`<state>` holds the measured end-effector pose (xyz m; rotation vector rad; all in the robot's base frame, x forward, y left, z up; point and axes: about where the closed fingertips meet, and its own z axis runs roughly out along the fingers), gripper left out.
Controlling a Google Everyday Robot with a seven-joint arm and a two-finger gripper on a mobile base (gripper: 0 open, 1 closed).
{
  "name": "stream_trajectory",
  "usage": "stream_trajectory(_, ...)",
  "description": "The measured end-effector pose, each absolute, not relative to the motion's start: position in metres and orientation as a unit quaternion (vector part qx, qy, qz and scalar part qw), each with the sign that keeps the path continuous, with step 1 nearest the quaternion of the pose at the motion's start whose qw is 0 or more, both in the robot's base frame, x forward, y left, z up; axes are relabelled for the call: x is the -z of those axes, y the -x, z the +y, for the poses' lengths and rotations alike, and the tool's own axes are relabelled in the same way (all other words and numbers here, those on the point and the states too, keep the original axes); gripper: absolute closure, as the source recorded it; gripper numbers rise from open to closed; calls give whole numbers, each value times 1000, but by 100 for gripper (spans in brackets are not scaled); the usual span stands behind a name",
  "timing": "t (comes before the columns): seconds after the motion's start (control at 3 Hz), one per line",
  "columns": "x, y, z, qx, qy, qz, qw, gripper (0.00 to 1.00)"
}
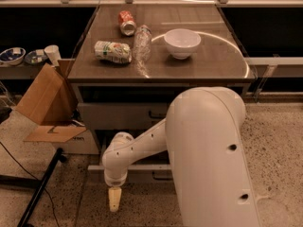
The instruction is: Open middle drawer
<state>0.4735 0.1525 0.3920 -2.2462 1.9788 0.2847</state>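
The middle drawer (105,138) sits in the grey cabinet between the taller top drawer (113,116) and the lowest drawer (142,176). It is partly open and sliding further out. A dark gap shows behind its front on the left, and the robot's white arm (142,143) crosses in front of part of it.

The gripper (114,201) hangs at the end of that arm, pointing down over the floor (279,141). It is in front of the cabinet's left half, lower in view than the middle drawer's front and well apart from any handle. Whether the pincer is spread or pressed together cannot be told from here; it holds nothing.

The main risk is probably the wrong handle. The two handles in plain sight belong to the top and middle drawers, so a new reach could end one drawer too high. The gripper is also left of the drawer's centre, and a hold taken at a slant might slip off.

A swinging elbow could knock the cardboard box (45,98) just left of the cabinet. A hard tug might shake the countertop (213,60), where a bottle (142,44) and a can (127,22) lie on their sides near a bowl (182,42) and could roll.
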Motion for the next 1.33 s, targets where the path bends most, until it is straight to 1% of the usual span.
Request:
stream_trajectory(0.33, -397, -473, 153, -94, 745, 657, 67, 0)
stream_trajectory(0.67, -409, -443, 182, -94, 772, 622, 93, 0)
stream_trajectory(1.33, -409, -423, 179, -88, 774, 622, 84, 0)
